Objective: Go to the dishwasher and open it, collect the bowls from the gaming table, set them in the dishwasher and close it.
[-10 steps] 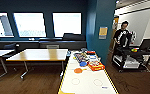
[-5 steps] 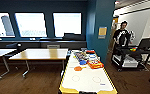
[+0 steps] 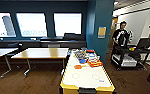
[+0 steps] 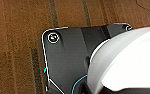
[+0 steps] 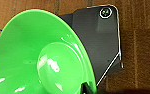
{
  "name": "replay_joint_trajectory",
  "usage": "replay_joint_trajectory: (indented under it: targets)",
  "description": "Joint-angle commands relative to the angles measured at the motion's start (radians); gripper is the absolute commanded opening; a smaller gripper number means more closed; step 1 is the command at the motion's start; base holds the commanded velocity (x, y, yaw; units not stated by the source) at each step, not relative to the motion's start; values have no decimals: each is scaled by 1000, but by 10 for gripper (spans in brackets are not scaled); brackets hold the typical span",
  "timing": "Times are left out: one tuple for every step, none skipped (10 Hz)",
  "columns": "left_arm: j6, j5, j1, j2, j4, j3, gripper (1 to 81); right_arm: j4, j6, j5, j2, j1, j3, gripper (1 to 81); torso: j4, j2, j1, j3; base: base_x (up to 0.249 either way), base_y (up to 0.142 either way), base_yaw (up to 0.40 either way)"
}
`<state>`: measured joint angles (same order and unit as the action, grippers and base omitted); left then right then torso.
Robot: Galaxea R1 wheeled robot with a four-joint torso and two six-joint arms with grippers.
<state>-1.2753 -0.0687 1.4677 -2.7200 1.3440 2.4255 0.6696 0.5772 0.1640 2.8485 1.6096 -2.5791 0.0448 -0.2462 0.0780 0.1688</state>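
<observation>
Your camera has backed away from the gaming desk (image 3: 87, 77); orange bowl (image 3: 78, 66) and blue bowl (image 3: 82, 61) remain there. Green bowl (image 5: 41, 57) looks carried rightside; jaws' state: cannot tell.

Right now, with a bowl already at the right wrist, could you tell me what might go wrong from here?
1. The lime green bowl hangs over the robot's dark base; if the grip is loose, it could drop.
2. The orange bowl and blue bowl sit on the gaming table beside a cluttered pile of items; reaching in could knock those.
3. A person and a cart stand close to the right, so a turn could come near them.
</observation>
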Motion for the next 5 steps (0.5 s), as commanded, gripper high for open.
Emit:
replay_joint_trajectory:
  targets:
    - [8, 15, -54, 24, 14, 1, 10, 19, 3, -6, 4, -44, -4, 10, 0, 0, 0, 0, -122, 0, 0]
    - [8, 14, -49, 38, 10, 0, 10, 21, 3, -6, 2, -42, -5, 10, 0, 0, 0, 0, -122, 0, 0]
    - [8, -21, -39, 58, 7, 3, 10, 19, 3, -5, -4, -41, -7, 10, 0, 0, 0, 0, -122, 0, 0]
    - [8, -64, -26, 81, 3, 9, 10, 18, 4, -3, -9, -41, -8, 10, 0, 0, 0, 0, -122, 0, 0]
    - [7, -89, -19, 100, -2, 23, 10, 15, 6, -5, -19, -44, -13, 10, 0, 0, 0, 0, -122, 0, 0]
